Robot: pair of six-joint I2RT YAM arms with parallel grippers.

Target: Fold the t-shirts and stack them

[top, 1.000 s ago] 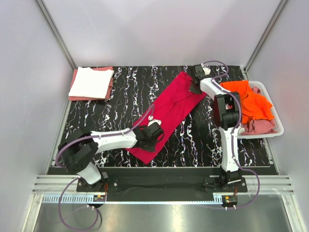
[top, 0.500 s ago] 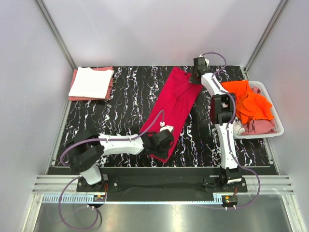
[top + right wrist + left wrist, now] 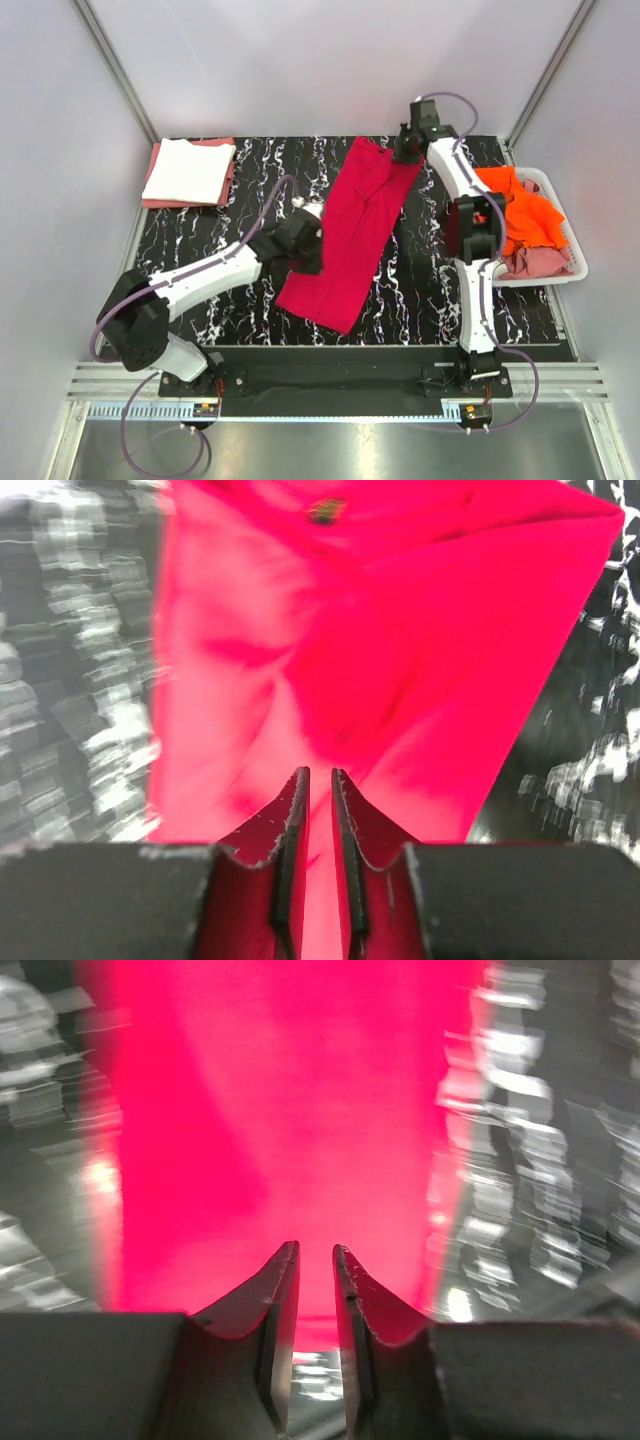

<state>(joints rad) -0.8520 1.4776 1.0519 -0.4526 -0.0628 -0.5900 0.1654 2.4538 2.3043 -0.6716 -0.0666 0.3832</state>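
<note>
Top external: seeing the crimson t-shirt (image 3: 350, 225) lying as a long folded strip on the black marbled table (image 3: 220, 240), slanting from the far right of centre down to the near middle. Finding the left gripper (image 3: 305, 243) sitting at the strip's left edge about halfway along, and the right gripper (image 3: 408, 150) hanging over its far right corner. Failing to make out either pair of jaws from up here, or whether either is touching the cloth. Noting a white t-shirt (image 3: 188, 168) lying folded on a salmon-pink t-shirt (image 3: 229, 186) at the far left corner, only the pink edges showing. Noting an orange t-shirt (image 3: 525, 212) heaped in the white basket (image 3: 578, 262) at the right edge, covering most of another pink cloth (image 3: 540, 262) and being partly screened by the right arm.

Left wrist: seeing the fingers (image 3: 275, 1300) standing slightly apart, a narrow slit between them, gripping nothing. Watching crimson cloth filling the middle beyond the tips, heavily blurred and cut off at the top, with smeared table on both sides.

Right wrist: seeing the fingers (image 3: 290, 820) likewise parted by a thin slit, pinching nothing visible, though red is showing through the gap. Making out creased crimson cloth ahead, one corner pointing right, and a small dark speck (image 3: 325, 510) near the top, too blurred for identifying.
</note>
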